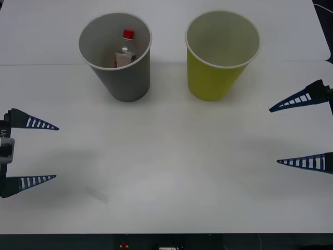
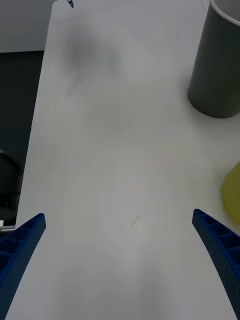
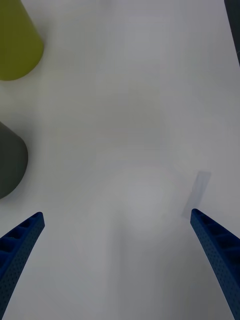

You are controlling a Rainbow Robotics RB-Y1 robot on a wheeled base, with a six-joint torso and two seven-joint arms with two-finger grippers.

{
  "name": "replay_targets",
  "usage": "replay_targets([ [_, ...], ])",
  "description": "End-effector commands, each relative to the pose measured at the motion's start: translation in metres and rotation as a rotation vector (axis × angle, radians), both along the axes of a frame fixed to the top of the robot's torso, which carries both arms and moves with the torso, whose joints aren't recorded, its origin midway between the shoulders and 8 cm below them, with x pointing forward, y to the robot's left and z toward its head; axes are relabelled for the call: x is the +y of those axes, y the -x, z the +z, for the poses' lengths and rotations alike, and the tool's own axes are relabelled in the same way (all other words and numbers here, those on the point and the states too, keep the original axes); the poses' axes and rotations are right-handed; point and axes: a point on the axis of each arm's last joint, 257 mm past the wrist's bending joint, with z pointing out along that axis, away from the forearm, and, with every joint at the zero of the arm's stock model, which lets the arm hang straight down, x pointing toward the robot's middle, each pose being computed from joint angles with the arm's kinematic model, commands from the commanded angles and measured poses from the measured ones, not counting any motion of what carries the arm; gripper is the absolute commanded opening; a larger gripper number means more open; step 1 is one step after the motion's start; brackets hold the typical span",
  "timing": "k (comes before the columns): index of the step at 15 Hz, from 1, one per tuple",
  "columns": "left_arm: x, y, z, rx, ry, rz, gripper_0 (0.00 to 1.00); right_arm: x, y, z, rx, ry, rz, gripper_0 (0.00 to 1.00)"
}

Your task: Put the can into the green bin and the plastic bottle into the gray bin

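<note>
The gray bin (image 1: 122, 78) stands at the back left of the white table, and the plastic bottle (image 1: 126, 49) with its red cap stands inside it. To its right is the green bin (image 1: 216, 78); the part of its pale inside that I can see holds nothing. The can is out of view. My left gripper (image 1: 56, 152) hovers open at the table's left edge and holds nothing. My right gripper (image 1: 273, 135) is open at the right edge, also holding nothing. The right wrist view shows the gray bin (image 2: 217, 65) and a sliver of the green bin (image 2: 232, 195).
The white table (image 1: 166, 172) lies bare between the grippers and the bins. A faint pale mark (image 3: 197, 192) lies on the table near my left gripper. The table's front edge runs along the bottom of the front view, and its right edge is near the right arm.
</note>
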Motion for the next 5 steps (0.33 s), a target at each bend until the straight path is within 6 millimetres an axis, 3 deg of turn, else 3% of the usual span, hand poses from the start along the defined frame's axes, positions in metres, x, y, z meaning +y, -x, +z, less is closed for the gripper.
replay_targets([
  [1,0.0,0.0,0.0,0.0,0.0,0.0,1.0,-0.0052,-0.0002,-0.0037,-0.004,0.003,-0.003,1.0],
  [5,0.0,0.0,0.0,0.0,0.0,0.0,1.0,-0.0079,-0.002,-0.0044,-0.006,0.002,-0.007,1.0],
])
